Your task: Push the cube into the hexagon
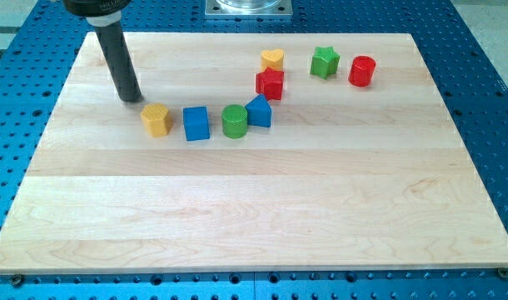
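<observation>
Risk: my tip [134, 98], no hand fitted, at yellow hexagon's [156, 120] ten o'clock, may shove it toward blue cube [196, 123].

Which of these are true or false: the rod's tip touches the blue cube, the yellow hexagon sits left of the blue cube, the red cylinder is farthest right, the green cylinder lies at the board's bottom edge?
1. My tip touches the blue cube. False: it stands up-left of the yellow hexagon.
2. The hexagon is left of the cube. True.
3. The red cylinder is farthest right. True.
4. The green cylinder lies at the bottom edge. False: it sits between the cube and a blue triangular block.
</observation>
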Tool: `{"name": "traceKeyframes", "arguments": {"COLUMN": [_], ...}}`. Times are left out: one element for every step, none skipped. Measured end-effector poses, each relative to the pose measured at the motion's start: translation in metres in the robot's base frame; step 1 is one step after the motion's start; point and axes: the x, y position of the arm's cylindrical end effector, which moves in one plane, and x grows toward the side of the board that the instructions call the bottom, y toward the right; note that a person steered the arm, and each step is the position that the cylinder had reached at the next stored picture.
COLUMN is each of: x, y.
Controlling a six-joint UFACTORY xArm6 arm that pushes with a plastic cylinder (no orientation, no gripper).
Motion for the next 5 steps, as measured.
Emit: {"name": "traceKeyframes", "arguments": {"x": [0.006, -0.007, 0.016, 0.034, 0.039], "y": [0.027, 0.082, 0.139, 0.165, 0.162]}}
